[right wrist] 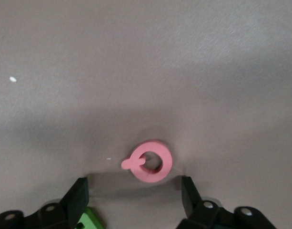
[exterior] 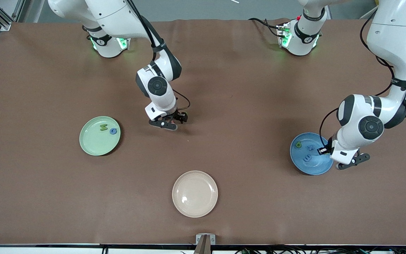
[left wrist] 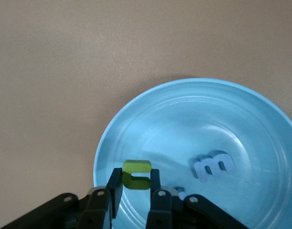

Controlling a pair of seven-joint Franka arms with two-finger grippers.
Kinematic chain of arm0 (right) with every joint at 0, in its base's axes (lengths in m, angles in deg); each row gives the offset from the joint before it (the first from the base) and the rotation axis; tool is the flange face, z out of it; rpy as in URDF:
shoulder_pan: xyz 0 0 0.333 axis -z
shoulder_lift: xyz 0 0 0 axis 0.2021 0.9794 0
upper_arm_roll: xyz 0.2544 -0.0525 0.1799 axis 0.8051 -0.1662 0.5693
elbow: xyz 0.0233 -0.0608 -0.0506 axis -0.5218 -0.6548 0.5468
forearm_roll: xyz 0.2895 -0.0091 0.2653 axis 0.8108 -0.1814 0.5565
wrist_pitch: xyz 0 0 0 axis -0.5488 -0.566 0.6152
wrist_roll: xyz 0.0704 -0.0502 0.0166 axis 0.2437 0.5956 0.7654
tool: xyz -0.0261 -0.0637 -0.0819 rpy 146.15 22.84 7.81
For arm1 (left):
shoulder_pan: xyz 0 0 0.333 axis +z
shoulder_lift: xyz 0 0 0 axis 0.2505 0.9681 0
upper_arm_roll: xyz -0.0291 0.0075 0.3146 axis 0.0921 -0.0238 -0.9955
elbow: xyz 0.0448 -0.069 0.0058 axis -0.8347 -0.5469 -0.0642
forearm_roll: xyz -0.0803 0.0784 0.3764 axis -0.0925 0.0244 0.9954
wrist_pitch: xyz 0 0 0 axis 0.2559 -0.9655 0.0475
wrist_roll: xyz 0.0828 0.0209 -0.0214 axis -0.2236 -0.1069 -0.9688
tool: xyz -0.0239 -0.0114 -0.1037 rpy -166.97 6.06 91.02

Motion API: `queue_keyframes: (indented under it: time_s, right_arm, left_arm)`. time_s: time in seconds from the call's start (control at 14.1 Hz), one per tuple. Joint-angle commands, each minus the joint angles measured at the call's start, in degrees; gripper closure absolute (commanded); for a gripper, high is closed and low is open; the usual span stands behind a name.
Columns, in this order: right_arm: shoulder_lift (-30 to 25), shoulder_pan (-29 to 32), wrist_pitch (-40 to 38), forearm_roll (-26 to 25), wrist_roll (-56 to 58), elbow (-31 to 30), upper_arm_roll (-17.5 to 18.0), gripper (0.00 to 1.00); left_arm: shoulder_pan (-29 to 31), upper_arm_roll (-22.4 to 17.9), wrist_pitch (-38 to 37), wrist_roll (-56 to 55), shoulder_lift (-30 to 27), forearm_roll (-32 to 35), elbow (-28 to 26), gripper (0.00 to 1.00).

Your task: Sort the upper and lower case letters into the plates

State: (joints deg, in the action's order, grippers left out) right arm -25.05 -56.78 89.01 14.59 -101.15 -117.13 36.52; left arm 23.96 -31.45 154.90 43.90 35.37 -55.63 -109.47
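Observation:
The blue plate (exterior: 316, 168) lies toward the left arm's end of the table and holds a green letter (exterior: 298, 144) and two blue ones. My left gripper (exterior: 351, 161) hangs over that plate's rim. In the left wrist view it (left wrist: 136, 185) is shut on a green c-shaped letter (left wrist: 136, 173) above the blue plate (left wrist: 184, 124), with a pale blue m (left wrist: 213, 165) lying inside. The pale green plate (exterior: 93, 144) holds a green letter (exterior: 103, 127) and a blue G (exterior: 113, 131). My right gripper (exterior: 169, 123) (right wrist: 135, 196) is open, low over a pink Q (right wrist: 150, 161) on the table.
A cream-beige plate (exterior: 195, 193) with nothing in it sits near the table's front edge, midway between the arms. A green piece (right wrist: 88, 220) lies on the table beside one finger of the right gripper. The table is a brown mat (exterior: 245, 106).

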Motion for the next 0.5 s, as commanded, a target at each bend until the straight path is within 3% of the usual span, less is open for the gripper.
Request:
queue_keyframes:
  time_s: [0.0, 0.07, 0.28, 0.43]
  right_arm:
    - [0.0, -0.5, 0.6, -0.9, -0.9, -0.4, -0.9, 0.17]
    - [0.0, -0.2, 0.6, -2.1, -0.9, -0.3, -1.0, 0.17]
    - [0.0, 0.6, 0.6, -4.9, -0.9, -0.2, -1.1, 0.18]
    - [0.0, 0.6, 0.6, -5.7, -0.9, -0.1, -1.3, 0.2]
  left_arm:
    - [0.1, 0.5, 0.5, -1.5, -0.2, 1.1, 0.0, 0.16]
    - [0.0, 0.5, 0.5, -1.5, -0.2, 1.1, 0.0, 0.0]
    - [-0.6, 0.7, -0.4, -1.4, -1.9, 0.5, 0.4, 0.0]
    - [-0.6, 2.8, -5.0, -1.0, -3.4, 0.5, 2.5, 0.0]
